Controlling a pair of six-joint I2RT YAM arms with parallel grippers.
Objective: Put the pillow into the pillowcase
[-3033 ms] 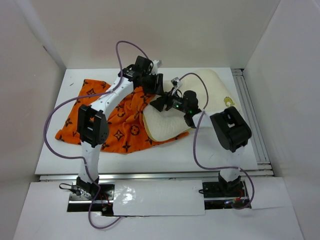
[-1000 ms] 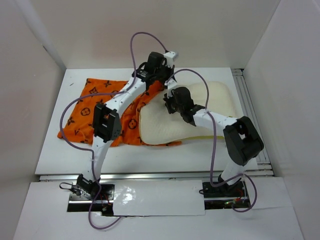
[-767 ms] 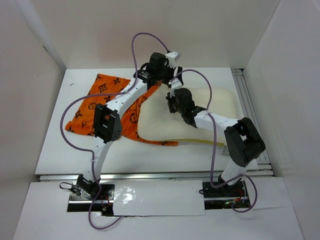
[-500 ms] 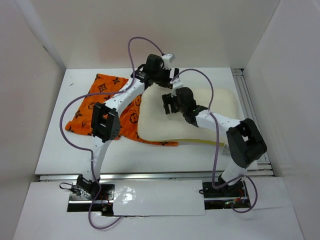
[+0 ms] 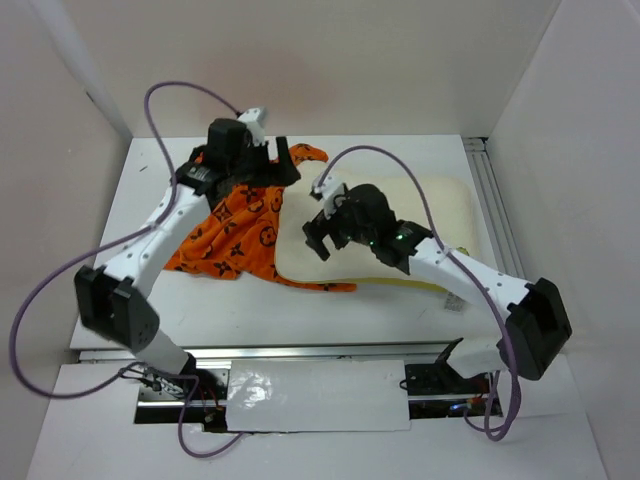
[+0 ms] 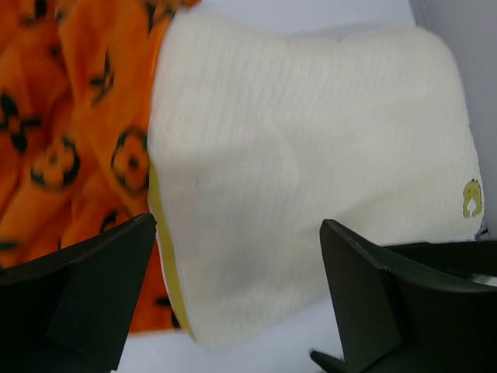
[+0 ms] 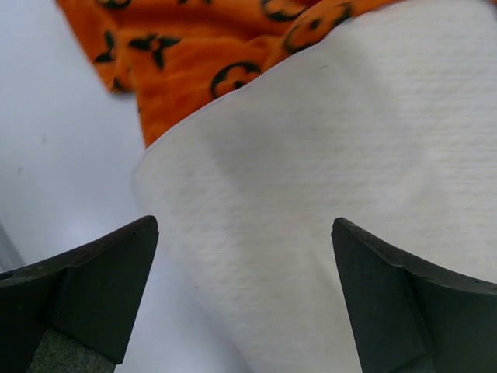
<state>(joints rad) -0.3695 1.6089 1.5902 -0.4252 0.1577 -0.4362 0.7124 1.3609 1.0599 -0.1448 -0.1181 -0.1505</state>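
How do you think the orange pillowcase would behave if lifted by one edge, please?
Probably floppy: the pillowcase lies crumpled in folds, so it should drape and sag. Likely light, being thin cloth. Part seems to lie under the pillow, so it may drag.

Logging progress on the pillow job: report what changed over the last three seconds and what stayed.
Both tools opened: the left tool and right tool were only partly open a second ago and now hold nothing. The left arm swung leftward; the right arm stretched out, its tool over the pillow's left end. The pillowcase bunched toward the pillow. The pillow turned a little but is still outside the pillowcase.
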